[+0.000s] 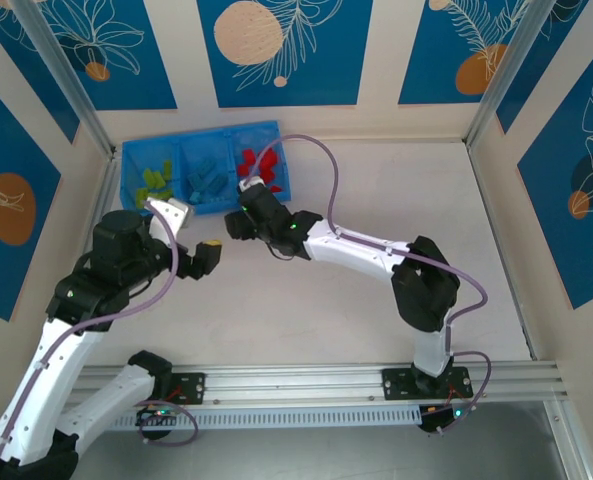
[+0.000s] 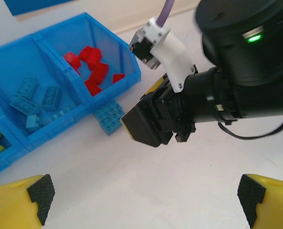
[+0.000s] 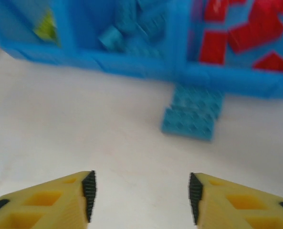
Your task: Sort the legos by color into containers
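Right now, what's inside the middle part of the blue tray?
A pile of light blue bricks sits in the middle part of the tray. Anything beneath the pile is covered, so I cannot tell.

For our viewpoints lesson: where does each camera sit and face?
Top external: above and behind, looking down at the table; left arm and right arm show.
Left wrist: on the left arm, facing the tray and right arm; left fingertips at bottom.
Right wrist: low, facing the tray's front wall; right fingertips at bottom.
Shared: both wrist views show the two blue bricks outside the tray.
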Available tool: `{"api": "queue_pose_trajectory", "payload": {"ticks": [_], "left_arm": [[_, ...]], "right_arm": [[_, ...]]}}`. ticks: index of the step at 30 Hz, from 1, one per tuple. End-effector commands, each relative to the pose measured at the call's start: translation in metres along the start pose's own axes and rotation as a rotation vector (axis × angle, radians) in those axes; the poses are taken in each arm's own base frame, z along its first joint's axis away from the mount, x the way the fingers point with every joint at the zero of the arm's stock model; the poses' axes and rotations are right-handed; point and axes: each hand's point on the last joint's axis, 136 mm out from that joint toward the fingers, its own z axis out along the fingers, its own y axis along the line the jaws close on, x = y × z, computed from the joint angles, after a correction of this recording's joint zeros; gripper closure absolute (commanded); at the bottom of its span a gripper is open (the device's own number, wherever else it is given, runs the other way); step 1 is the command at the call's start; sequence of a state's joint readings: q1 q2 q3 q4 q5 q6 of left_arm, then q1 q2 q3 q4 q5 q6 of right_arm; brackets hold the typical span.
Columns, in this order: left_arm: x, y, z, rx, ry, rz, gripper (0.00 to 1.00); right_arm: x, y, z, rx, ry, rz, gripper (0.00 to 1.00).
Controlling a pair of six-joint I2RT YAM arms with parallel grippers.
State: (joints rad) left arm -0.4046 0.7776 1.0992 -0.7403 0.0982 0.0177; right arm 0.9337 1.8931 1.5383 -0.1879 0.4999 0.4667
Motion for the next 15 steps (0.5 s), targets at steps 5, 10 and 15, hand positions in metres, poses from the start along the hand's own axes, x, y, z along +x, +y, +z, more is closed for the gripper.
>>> {"api": "queue_pose_trajectory", "payload": {"ticks": [5, 10, 15], "left_arm": [[0.002, 0.009, 0.008, -0.027, 0.012, -0.017, 0.0], [0.004, 0.009, 0.01, -0.025, 0.02, -0.018, 0.0], [0.004, 0.01, 0.012, -0.021, 0.024, -0.024, 0.0]], "right_arm": [[0.019, -0.044, 0.067, 0.233, 0.073, 0.028, 0.12], [0.045, -0.059, 0.105, 0.334, 0.193, 0.015, 0.02], [0.063, -0.065, 0.127, 0.346, 0.252, 0.004, 0.0]]}}
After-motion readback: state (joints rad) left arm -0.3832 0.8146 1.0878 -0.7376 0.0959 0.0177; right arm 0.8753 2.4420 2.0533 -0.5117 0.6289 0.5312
